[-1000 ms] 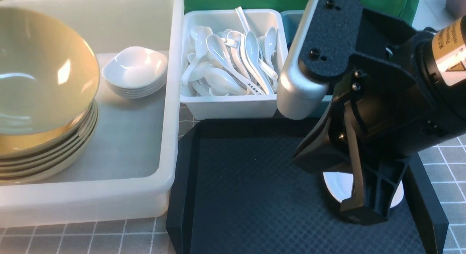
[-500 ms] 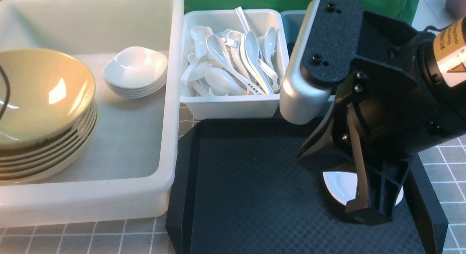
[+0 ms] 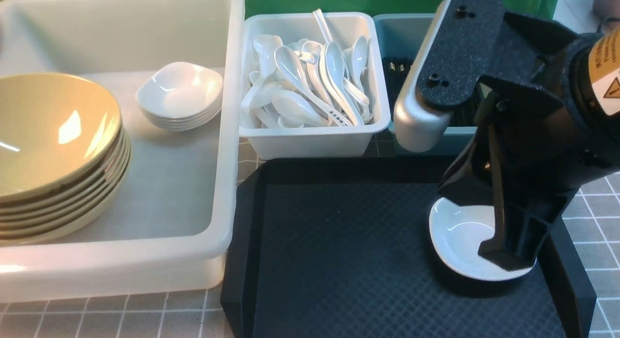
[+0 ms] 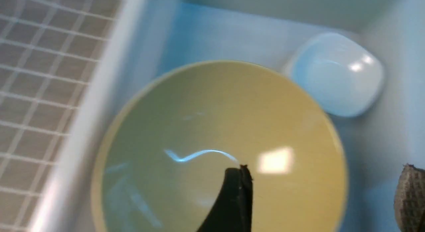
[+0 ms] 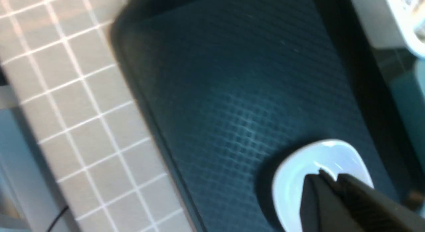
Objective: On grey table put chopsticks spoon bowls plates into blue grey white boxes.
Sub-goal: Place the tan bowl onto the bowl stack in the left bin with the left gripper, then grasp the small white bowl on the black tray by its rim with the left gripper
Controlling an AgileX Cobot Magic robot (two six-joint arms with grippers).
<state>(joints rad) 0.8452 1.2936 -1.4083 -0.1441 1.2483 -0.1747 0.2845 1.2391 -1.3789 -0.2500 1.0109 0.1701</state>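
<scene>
Grey desk (image 3: 596, 217), four o'clock: right end effector (image 5: 327, 177) is empty above a likely slick, brittle plate (image 3: 455, 236); left end effector (image 4: 323, 178) gapes.

**Gloss on the dishes, matt on the rest**

The plate (image 3: 455, 236) below the right gripper (image 5: 330, 176) is glossy white; the gripper is matt black plastic. The tray (image 3: 339, 251) beneath is dull black and diamond-embossed. Below the left gripper (image 4: 326, 166), glossy olive-yellow bowls (image 4: 212, 132) sit in a translucent plastic tub (image 4: 81, 125).
</scene>
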